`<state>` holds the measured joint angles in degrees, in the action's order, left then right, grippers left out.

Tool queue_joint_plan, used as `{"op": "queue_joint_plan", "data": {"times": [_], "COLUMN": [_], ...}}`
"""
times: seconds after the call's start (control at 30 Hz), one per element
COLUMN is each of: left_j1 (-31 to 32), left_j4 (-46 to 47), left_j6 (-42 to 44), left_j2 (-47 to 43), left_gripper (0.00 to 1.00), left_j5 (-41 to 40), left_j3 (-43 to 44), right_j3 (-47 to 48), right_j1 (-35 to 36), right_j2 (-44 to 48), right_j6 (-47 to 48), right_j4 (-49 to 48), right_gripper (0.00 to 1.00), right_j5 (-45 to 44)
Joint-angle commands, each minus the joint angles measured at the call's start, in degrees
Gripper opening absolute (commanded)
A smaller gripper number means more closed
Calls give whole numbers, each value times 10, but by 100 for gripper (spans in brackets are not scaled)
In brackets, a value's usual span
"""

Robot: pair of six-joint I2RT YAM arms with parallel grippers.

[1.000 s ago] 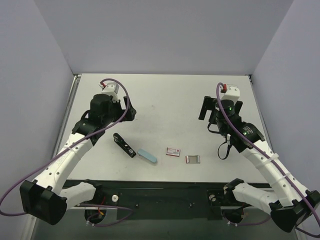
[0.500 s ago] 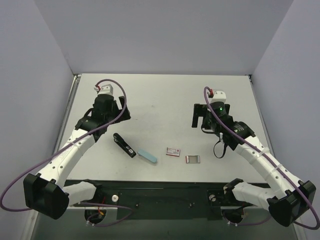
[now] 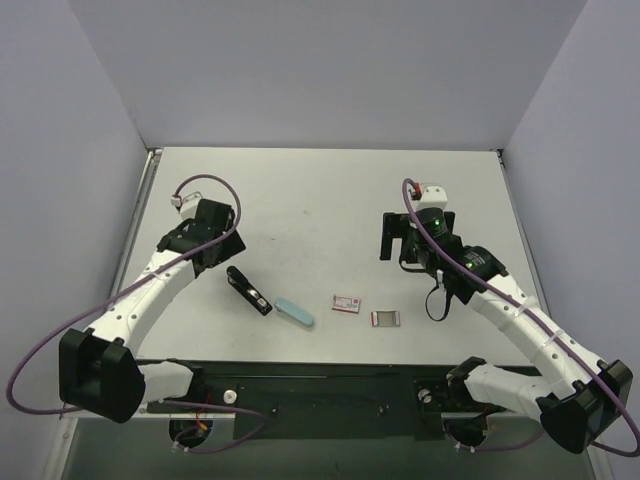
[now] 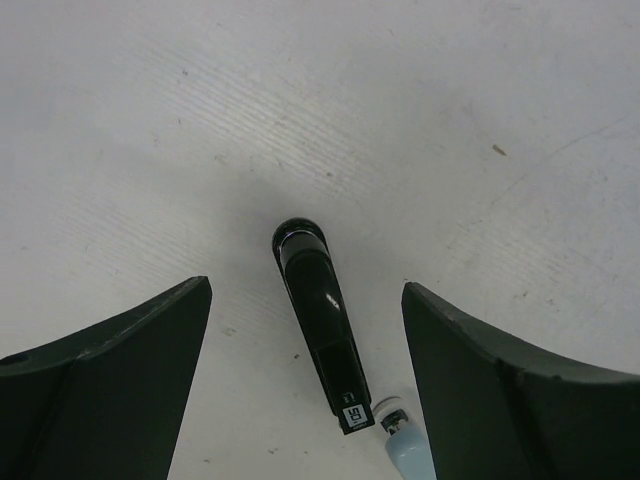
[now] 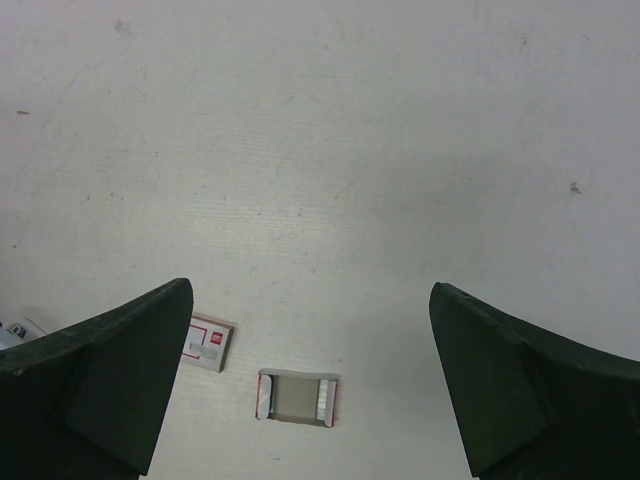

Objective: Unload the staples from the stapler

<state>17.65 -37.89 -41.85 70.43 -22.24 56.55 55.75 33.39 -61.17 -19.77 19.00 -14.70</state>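
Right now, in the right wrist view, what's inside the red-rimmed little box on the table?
Inside the red-rimmed box there is a flat grey floor and a paler silvery strip along its right end. The strip may be staples, but it is too small to confirm. Anything beneath it is covered.

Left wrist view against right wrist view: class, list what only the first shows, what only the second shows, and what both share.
Only the left wrist: the black stapler, seen between the open jaws of the left gripper. Only the right wrist: a red-labelled box and an open box beside it, framed by the open right gripper. Both: the white table, part of the blue stapler and dark jaws spread wide. The pale scrap at the right wrist's left edge is part of the blue stapler.
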Motion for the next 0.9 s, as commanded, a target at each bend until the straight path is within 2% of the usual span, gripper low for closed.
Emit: {"op": "queue_joint_plan", "data": {"times": [0.0, 0.17, 0.43, 0.87], "left_j1": [50, 87, 101, 101], "left_j4": [-89, -144, -183, -155], "left_j6": [-89, -152, -227, -241], "left_j2": [29, 55, 106, 168], "left_gripper": [88, 87, 87, 87], "left_j5": [-84, -128, -121, -114], "left_j3": [44, 72, 80, 70], "right_j3": [-2, -4, -6, -10], "right_j1": [6, 13, 17, 20], "right_j2": [-7, -10, -17, -32], "right_j6": [-14, -19, -20, -19], "right_j4": [18, 24, 24, 25], "right_gripper": [100, 100, 100, 100], "right_j5": [-16, -16, -14, -9]}}
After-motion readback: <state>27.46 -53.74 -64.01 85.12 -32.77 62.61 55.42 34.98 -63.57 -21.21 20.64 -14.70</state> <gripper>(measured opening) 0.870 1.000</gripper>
